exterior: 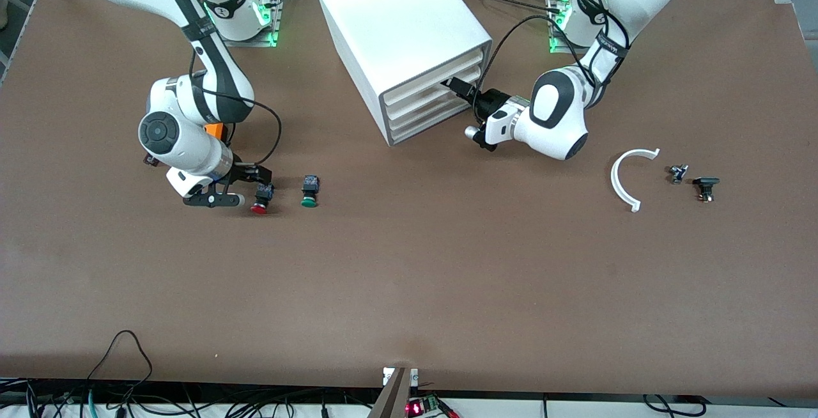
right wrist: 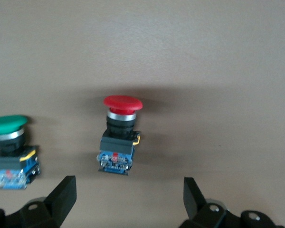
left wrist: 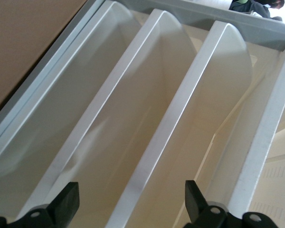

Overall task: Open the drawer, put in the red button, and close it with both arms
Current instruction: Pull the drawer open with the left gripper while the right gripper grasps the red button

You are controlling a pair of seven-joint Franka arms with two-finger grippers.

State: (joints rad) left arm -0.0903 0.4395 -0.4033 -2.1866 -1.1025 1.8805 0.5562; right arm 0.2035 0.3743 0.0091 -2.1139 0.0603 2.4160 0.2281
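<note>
Brown table (exterior: 409,290) surface is seen beneath everything. Toward the right arm's end, the right tool (exterior: 259,183) is held low over the red button (exterior: 259,203), its fingers (right wrist: 61,194) spread wide with the button's body lying ahead of them, untouched. The button lies on its side on the table (red cap toward the front camera), and a green button (exterior: 310,192) lies just beside it, toward the cabinet's side. Near the middle, farther from the camera, the white cabinet (exterior: 399,34) is placed with four drawers stacked in its front. The left tool (exterior: 461,89) is pushed up against the drawer (exterior: 441,84), second from the top, its fingers (left wrist: 66,202) spread apart around the sloped front lip. Toward the left arm's end, a white curved piece (exterior: 623,178) and two small dark parts (exterior: 693,178) are laid on the table.
</note>
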